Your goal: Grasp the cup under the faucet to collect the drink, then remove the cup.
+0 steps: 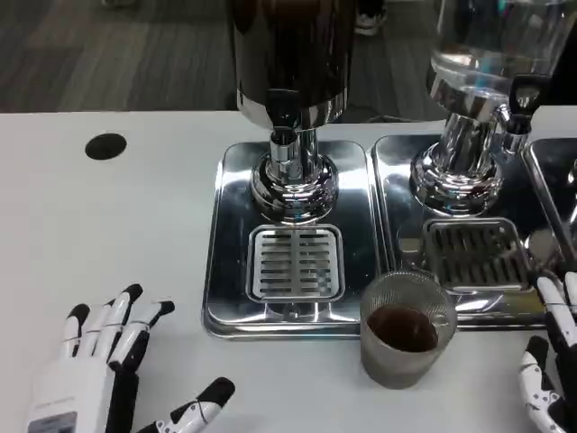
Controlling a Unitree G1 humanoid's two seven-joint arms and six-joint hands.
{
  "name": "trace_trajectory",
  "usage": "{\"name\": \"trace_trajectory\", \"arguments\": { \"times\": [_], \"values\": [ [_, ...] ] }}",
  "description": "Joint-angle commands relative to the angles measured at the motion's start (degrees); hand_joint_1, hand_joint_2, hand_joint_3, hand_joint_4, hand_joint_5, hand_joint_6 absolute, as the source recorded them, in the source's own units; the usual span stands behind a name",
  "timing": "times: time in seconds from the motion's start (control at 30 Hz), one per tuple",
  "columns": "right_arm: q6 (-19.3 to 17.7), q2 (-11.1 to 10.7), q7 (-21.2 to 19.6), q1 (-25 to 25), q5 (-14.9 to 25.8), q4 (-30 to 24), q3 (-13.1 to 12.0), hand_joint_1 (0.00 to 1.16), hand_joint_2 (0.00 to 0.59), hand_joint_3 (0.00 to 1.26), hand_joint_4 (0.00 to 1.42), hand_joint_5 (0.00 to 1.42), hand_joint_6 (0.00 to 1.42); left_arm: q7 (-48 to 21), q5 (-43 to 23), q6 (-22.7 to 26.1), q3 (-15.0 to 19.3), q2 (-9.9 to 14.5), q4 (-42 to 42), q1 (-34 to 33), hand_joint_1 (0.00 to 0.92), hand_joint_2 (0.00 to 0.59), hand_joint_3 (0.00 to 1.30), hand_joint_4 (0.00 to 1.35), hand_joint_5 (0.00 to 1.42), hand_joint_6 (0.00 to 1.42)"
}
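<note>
A ribbed clear cup (406, 329) with dark drink in it stands on the white table, just in front of the steel drip trays and right of the left grate. The dark drink dispenser's faucet (282, 113) hangs over the slotted grate (296, 262) of the left tray, with no cup beneath it. My left hand (108, 365) lies at the lower left with its fingers spread, holding nothing. My right hand (552, 361) is at the lower right edge, fingers apart, a short way right of the cup and not touching it.
A second dispenser (487, 54) with a clear tank stands at the right over its own tray and grate (476, 253). A black round hole (106, 146) marks the table at the far left. The table's far edge meets a dark floor.
</note>
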Motion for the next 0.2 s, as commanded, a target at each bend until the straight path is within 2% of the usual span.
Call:
{"name": "trace_trajectory", "arguments": {
  "times": [0.03, 0.2],
  "values": [
    [-1.07, -1.24, -0.72, -0.82, 0.98, 0.59, 0.38, 0.0, 0.586, 0.1, 0.0, 0.0, 0.0, 0.53, 0.3, 0.59, 0.95, 0.49, -0.5, 1.24, 0.0, 0.129, 0.26, 0.0, 0.1, 0.01],
    [-0.78, -1.4, -0.08, -1.67, 1.52, 0.84, 0.75, 0.0, 0.586, 0.1, 0.0, 0.0, 0.0, 1.19, -0.41, -0.13, 1.4, 0.21, 0.74, 1.51, 0.0, 0.129, 0.27, 0.0, 0.11, 0.01]
  ]
}}
